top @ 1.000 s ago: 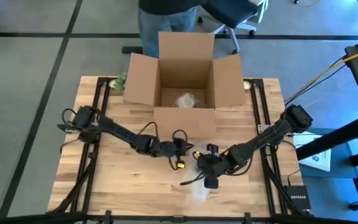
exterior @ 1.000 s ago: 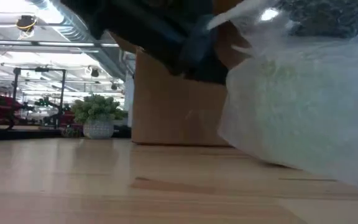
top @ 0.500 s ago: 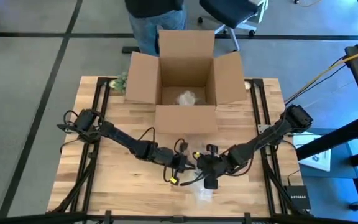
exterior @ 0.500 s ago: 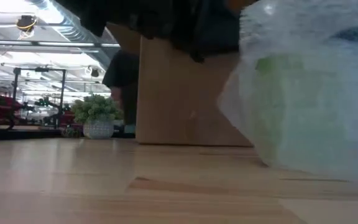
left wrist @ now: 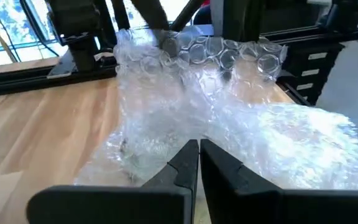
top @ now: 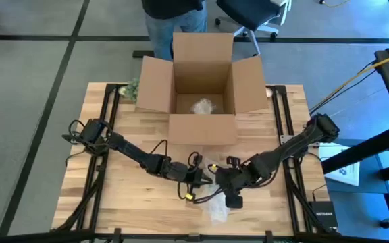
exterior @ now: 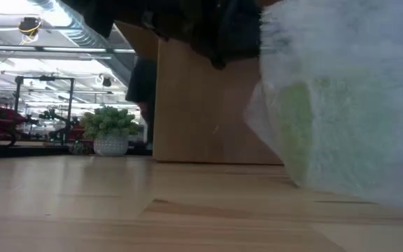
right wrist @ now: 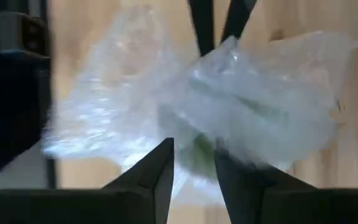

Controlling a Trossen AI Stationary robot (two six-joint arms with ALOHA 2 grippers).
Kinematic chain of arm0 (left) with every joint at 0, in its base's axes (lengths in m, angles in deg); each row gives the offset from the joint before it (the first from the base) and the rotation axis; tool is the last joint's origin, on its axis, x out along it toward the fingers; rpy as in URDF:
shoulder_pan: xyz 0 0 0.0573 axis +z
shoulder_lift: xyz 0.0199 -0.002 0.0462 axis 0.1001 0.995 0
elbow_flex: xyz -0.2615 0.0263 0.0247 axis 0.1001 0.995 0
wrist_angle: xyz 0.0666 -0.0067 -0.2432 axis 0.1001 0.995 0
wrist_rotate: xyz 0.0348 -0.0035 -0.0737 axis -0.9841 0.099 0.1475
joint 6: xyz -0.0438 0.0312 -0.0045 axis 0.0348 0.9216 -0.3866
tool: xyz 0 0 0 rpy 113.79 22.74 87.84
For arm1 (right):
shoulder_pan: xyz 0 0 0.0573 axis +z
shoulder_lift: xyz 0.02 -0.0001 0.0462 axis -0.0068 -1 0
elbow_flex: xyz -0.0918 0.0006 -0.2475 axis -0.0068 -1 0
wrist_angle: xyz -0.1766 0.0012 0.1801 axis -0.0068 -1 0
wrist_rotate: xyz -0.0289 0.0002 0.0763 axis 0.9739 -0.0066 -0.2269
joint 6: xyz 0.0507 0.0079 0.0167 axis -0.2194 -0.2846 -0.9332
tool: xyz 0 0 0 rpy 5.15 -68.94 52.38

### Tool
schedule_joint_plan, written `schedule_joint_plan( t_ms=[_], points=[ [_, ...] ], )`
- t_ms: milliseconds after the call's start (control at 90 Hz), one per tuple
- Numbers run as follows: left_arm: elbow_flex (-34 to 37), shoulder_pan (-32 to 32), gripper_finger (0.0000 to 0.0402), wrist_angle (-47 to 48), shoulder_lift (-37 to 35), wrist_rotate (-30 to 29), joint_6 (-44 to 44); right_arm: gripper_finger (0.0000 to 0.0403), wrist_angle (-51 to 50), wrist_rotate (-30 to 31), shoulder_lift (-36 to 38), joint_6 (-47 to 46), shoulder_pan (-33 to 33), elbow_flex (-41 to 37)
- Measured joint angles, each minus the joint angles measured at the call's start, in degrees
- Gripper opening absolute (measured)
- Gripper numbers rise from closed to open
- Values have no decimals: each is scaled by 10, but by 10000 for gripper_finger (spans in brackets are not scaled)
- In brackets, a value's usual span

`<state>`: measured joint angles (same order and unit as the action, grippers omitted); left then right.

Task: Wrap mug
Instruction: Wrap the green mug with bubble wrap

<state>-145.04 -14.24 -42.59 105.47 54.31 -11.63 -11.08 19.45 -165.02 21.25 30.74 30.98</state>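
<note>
The left gripper (left wrist: 197,163) has its dark fingers pressed together — whether they pinch the film cannot be told. The right gripper (right wrist: 194,165), fingers slightly parted, meets the clear bubble-wrap bundle (left wrist: 216,118) with a pale green mug (exterior: 306,126) inside. In the high view the bundle (top: 216,208) lies at the wooden table's (top: 113,196) near edge, just in front of both grippers, the right one (top: 234,197) nearer — its long axis cannot be told
</note>
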Motion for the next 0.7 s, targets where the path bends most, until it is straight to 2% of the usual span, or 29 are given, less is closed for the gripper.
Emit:
schedule_joint_plan(
  t_ms=[89,200,256,511,700],
  points=[
    [0,0,0,0,0,0,0,101,-22,12,1,-8,0,36],
    [0,0,0,0,0,0,0,101,5,117,1,-10,0,46],
    [0,0,0,0,0,0,0,101,21,143,-3,-10,-3,33],
    [1,0,0,1,1,0,1,101,79,52,-60,-28,-15,-76],
    [0,0,0,0,1,0,1,101,133,44,-84,-38,-15,-114]
  ],
)
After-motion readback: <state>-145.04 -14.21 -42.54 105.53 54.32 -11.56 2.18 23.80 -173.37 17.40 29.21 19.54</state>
